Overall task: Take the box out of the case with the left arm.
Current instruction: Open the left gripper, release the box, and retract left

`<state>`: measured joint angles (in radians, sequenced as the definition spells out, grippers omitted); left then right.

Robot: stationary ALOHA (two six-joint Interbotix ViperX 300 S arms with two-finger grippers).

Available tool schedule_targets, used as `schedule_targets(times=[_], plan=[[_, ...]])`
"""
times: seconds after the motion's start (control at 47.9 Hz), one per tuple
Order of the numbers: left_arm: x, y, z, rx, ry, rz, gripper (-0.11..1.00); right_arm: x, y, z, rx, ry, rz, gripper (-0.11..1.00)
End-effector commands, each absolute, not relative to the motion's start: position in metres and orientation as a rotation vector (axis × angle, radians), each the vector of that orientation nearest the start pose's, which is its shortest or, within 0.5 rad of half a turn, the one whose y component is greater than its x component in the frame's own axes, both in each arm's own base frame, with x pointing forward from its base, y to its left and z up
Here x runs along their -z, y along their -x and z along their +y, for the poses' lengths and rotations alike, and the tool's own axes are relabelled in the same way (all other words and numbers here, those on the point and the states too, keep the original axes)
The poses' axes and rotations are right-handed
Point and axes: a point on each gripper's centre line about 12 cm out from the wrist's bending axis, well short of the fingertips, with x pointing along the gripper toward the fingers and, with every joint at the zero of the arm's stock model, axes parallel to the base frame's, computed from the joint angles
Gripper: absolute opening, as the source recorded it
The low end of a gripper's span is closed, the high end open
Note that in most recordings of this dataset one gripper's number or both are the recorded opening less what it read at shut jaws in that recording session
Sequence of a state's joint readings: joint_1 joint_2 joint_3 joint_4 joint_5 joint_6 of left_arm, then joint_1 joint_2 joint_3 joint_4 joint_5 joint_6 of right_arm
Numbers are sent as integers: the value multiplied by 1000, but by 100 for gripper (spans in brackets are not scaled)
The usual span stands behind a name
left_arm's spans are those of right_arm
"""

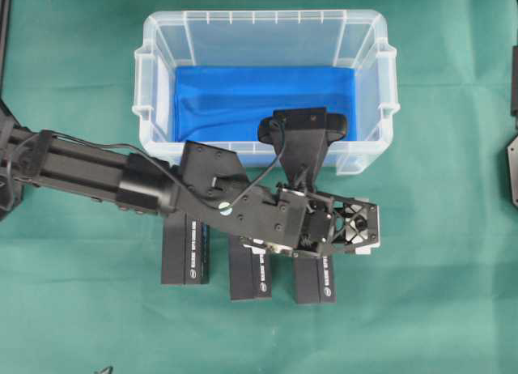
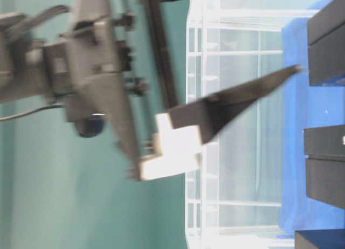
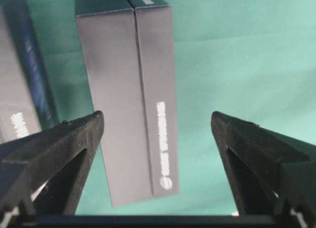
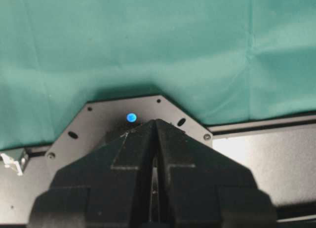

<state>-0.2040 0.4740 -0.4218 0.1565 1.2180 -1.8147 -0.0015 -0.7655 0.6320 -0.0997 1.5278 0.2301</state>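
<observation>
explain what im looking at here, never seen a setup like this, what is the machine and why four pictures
It is a two-armed robot at a green table, photographed at one moment by four cameras. One camera looks down from above. One sits low at table level, and its picture comes out turned sideways. One rides on each wrist.

From above, the black left arm reaches in from the left. Behind it stands a clear plastic case with a blue floor. Three dark boxes lie on the cloth in front of the case.

The left wrist picture shows the left gripper open and empty, above one box. The right wrist picture shows the right gripper shut, parked over the table's edge.
</observation>
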Motion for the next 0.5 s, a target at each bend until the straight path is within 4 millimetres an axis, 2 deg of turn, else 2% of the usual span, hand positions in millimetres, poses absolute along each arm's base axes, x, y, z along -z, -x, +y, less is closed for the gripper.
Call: schedule_targets(times=[0.0, 0.251, 0.48], plan=[[-291, -512, -86, -942, 1333, 846, 87, -311, -154, -12, 240, -118, 1368, 2], [-314, -522, -86, -891, 1341, 817, 87, -311, -154, -12, 240, -120, 1368, 2], [-314, -518, -85, -930, 1308, 850, 87, -311, -154, -12, 238, -118, 1367, 2]])
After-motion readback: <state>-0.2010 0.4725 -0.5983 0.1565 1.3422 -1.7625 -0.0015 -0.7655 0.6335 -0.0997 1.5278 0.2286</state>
